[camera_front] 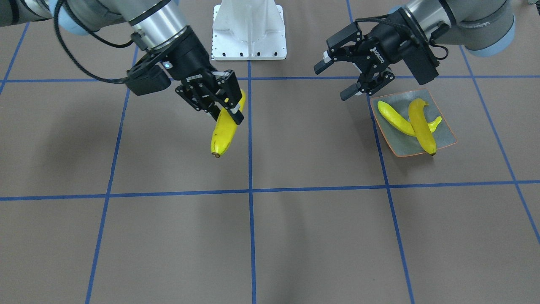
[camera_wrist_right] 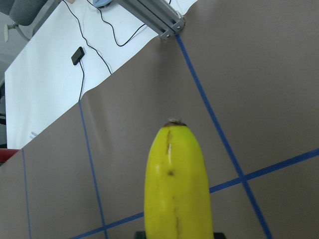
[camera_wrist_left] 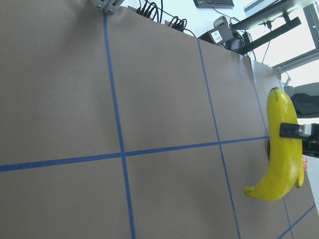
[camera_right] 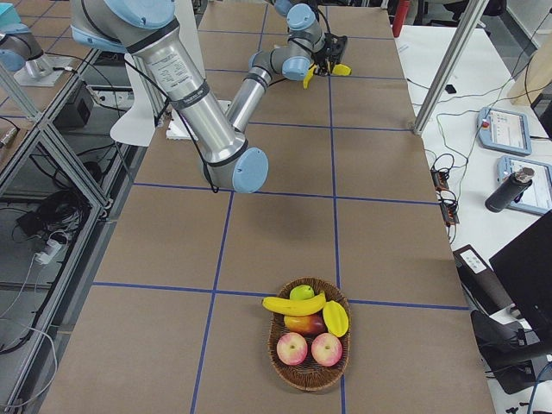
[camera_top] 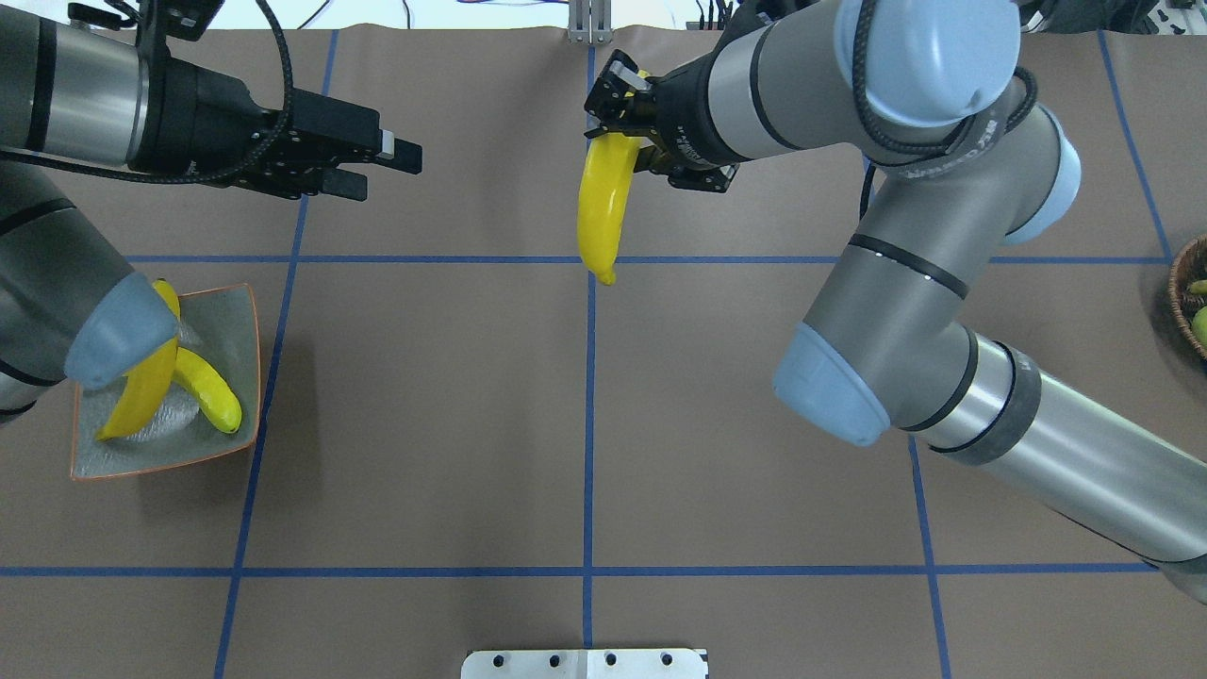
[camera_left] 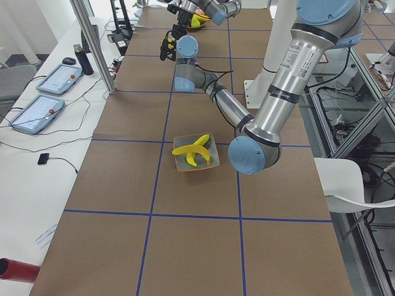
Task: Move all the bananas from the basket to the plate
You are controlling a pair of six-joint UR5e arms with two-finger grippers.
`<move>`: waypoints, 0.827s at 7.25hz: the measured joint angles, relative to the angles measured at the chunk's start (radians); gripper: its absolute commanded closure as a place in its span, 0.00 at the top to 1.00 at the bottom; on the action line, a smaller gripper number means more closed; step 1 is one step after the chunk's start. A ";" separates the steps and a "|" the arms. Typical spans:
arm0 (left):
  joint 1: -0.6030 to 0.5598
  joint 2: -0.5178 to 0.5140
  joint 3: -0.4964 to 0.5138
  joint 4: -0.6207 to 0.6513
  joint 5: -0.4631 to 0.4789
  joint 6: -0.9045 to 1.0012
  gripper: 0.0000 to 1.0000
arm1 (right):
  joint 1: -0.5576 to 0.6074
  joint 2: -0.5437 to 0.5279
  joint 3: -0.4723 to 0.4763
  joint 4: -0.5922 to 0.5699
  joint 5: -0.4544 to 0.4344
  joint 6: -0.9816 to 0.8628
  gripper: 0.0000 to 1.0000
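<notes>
My right gripper [camera_front: 225, 114] is shut on the upper end of a yellow banana [camera_front: 222, 134], which hangs above the table's middle; both also show in the overhead view, the gripper [camera_top: 618, 113] and the banana [camera_top: 602, 207]. My left gripper [camera_front: 332, 81] is open and empty, just beyond the plate [camera_front: 445, 137]. Two bananas lie crossed on the plate [camera_top: 243, 321], one [camera_front: 422, 126] over the other [camera_front: 394, 118]. The basket [camera_right: 271, 341] at the robot's far right holds one banana [camera_right: 289, 304].
The basket also holds apples [camera_right: 291, 348] and other fruit. The white robot base plate [camera_front: 249, 31] stands at the table's edge between the arms. The right arm's elbow [camera_top: 849, 377] hangs over the table's right half. Blue tape lines grid the brown table.
</notes>
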 measured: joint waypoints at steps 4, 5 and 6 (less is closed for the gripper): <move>0.073 -0.020 -0.015 -0.001 0.049 -0.005 1.00 | -0.091 0.076 0.006 0.002 -0.086 0.070 0.00; 0.086 -0.021 -0.023 -0.002 0.049 -0.005 1.00 | -0.096 0.083 0.007 0.002 -0.087 0.071 0.00; 0.098 -0.021 -0.028 -0.003 0.049 -0.004 1.00 | -0.100 0.085 0.010 0.003 -0.087 0.072 0.00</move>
